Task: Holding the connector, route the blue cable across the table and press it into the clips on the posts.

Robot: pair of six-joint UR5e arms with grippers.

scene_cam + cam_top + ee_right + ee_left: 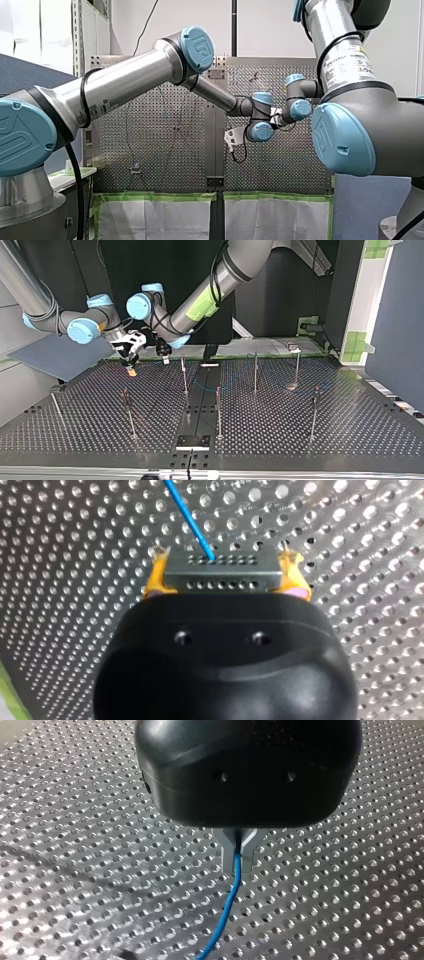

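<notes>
The connector (222, 574), a grey metal block with rows of small holes, was held by its two ends between the yellow pads (156, 577) of the right hand (226, 566). The blue cable (192, 522) was seen leaving the connector's face over the perforated table (75, 555). The left hand (238, 856) was narrowed onto the same cable, which was pinched between its metal fingers (228, 855) and ran on ahead of them. In the top view both hands were held close together near the table's far edge, at the view's left, behind the upright posts (184, 375).
</notes>
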